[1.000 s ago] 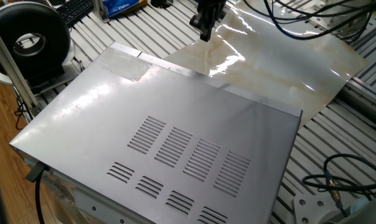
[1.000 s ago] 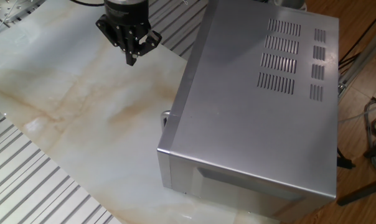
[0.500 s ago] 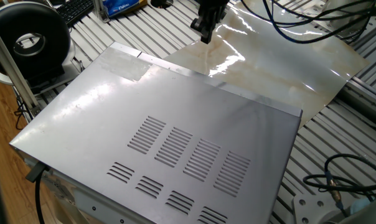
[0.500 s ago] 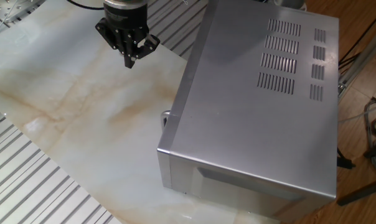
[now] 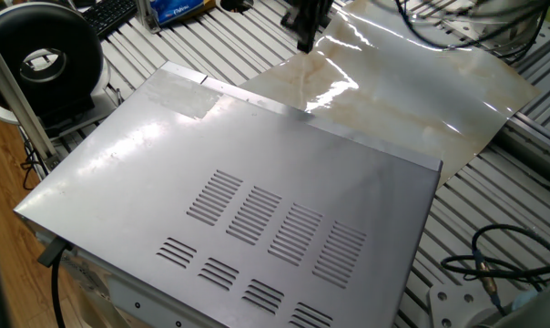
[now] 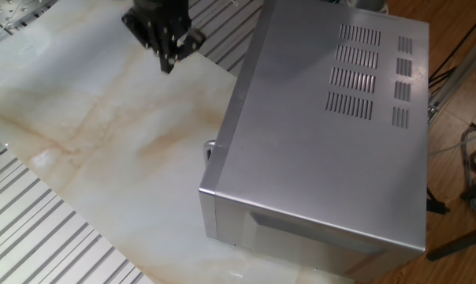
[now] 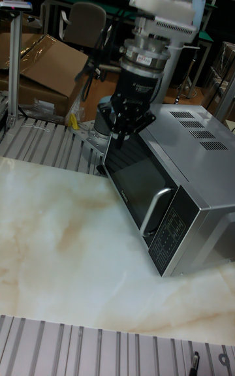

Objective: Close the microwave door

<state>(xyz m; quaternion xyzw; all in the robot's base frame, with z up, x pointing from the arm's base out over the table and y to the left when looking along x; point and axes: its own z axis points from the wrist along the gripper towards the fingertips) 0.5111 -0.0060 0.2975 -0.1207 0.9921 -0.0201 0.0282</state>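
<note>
In one fixed view, you see the large silver-grey sheet-metal microwave [image 5: 248,191] from behind and above, its top carrying rows of slanted vent slots and a pale tape patch near the far left corner. The black two-finger gripper [image 5: 305,38] hangs beyond its far edge, over the glossy beige marbled sheet [image 5: 421,100] that covers the worktop. A round black fan [image 5: 43,59] stands at the upper left, well apart from the arm.

In the other fixed view, you look down on the microwave [image 6: 325,134] from its front corner side. The gripper [image 6: 169,59] hovers above the marbled sheet [image 6: 88,142], off the box's left edge and apart from it; its fingers [image 6: 165,61] come to a near point, drawn close together with nothing between them.

In the tall fixed view, you face the front: the long dark glossy microwave door [image 7: 138,183] with its curved silver handle [image 7: 154,206] lies flush against the microwave [image 7: 196,173] — closed, as far as you can see. The gripper [image 7: 123,136] hangs clear of the microwave, only lining up with the door's far upper corner from this angle.
</note>
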